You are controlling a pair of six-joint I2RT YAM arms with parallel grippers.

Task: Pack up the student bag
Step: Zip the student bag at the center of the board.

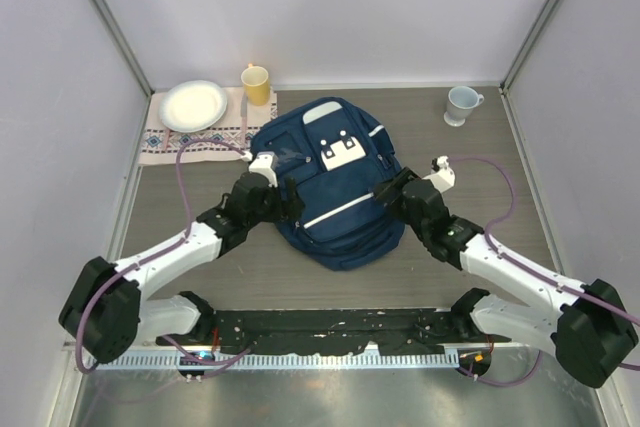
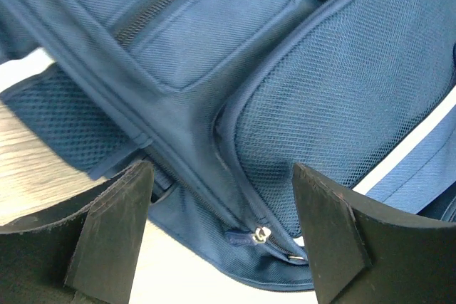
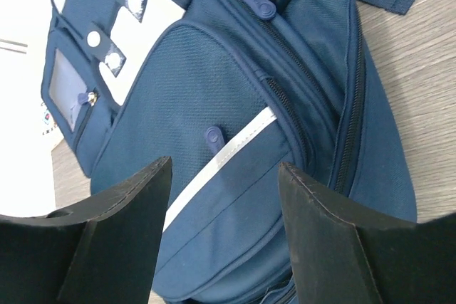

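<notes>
Seemingly early: the bag (image 1: 335,182) lies mid-table, zips apparently closed, left gripper (image 2: 222,170) at its left side, right gripper (image 3: 226,164) at its right, both jaws apart and empty, while a plate (image 1: 193,105), yellow cup (image 1: 256,84) and white cup (image 1: 461,104) sit unpacked farther back.

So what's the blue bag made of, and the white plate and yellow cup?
The bag looks like woven cloth, probably nylon or polyester: close up it shows a fine weave, a mesh panel and stitched seams. The plate looks smooth and white, likely glazed ceramic, maybe plastic. The yellow cup seems ceramic too, but it's too small to be sure.
</notes>
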